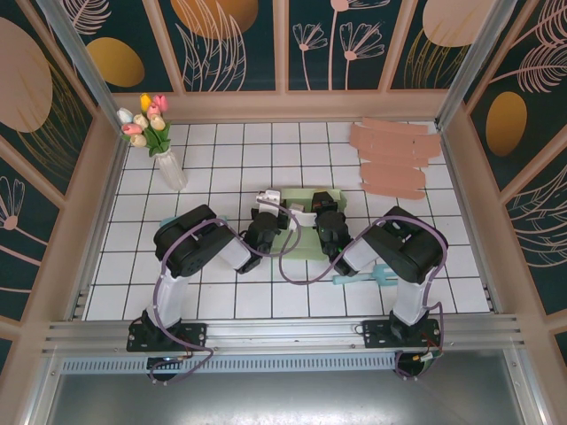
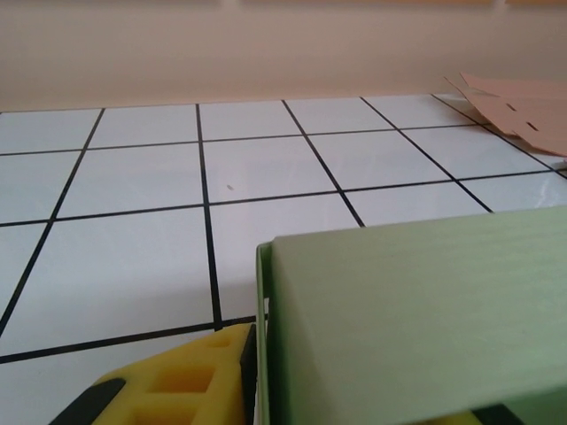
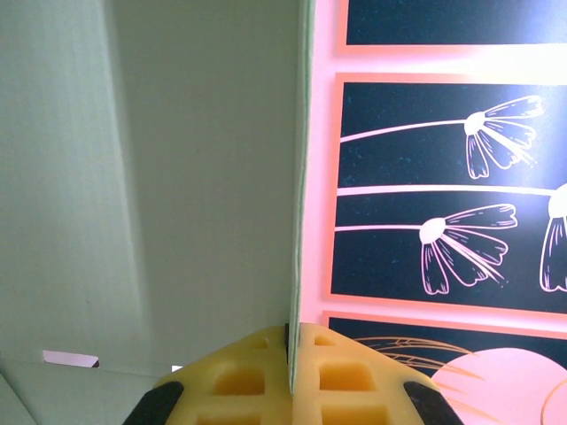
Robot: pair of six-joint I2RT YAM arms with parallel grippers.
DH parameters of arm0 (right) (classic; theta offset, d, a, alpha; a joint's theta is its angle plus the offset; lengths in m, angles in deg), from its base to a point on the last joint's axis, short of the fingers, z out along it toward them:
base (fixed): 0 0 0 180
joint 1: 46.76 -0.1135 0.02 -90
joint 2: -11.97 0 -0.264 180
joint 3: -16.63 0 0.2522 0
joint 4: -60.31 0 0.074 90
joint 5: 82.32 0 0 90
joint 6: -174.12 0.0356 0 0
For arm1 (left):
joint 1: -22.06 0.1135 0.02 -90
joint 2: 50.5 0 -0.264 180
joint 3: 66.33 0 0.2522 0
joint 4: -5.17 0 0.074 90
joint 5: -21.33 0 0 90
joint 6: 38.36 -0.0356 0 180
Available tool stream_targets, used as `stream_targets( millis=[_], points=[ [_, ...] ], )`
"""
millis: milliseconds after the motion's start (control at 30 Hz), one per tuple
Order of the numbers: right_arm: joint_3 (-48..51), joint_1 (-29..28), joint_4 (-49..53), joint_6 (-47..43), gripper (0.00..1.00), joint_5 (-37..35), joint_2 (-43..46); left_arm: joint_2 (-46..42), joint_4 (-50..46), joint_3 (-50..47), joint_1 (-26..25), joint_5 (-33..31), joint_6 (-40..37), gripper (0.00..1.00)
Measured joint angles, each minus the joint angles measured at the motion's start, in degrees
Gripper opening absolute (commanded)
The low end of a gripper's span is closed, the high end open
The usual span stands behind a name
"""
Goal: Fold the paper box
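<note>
1. Pinching with my right gripper (image 3: 291, 376): its two yellow pads (image 3: 239, 382) are pressed together from either side on a thin upright edge of the green paper box (image 3: 177, 177). The sheet sits clamped between them.
2. My left gripper (image 1: 263, 227): in the left wrist view, one yellow pad (image 2: 177, 385) lies just beside the left edge of a green box panel. A sliver of the other pad shows at the bottom right. The panel stands between the two pads. I cannot tell whether they press on it or stand clear of it.
3. Box position, top view: it sits near the middle of the white tiled table (image 1: 221, 159). My two grippers meet over it, the left from the left and the right from the right.
4. On the tiles just beside my right arm lies a small teal object (image 1: 383, 277), partly hidden under the arm. I cannot tell what it is.
5. Far right corner of the table: a loose stack of flat pink cardboard blanks (image 1: 394, 159), well apart from the box.
6. Far left corner: a clear vase of tulips (image 1: 159, 146), upright.
</note>
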Motion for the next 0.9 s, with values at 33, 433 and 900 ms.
stream_targets(
  millis=[33,433,900],
  points=[
    [0.09,-0.09,-0.11,0.0,0.0,0.0,0.0,0.0,0.15,-0.39,0.02,0.33,0.0,0.28],
    [0.28,-0.68,-1.75,0.66,0.0,-0.68,-0.85,2.21,1.05,-0.55,0.59,0.07,0.94,0.0],
    [0.28,-1.2,-2.84,1.86,0.13,-0.87,-1.4,1.75,1.7,-1.66,1.09,0.61,0.74,0.0]
  ],
)
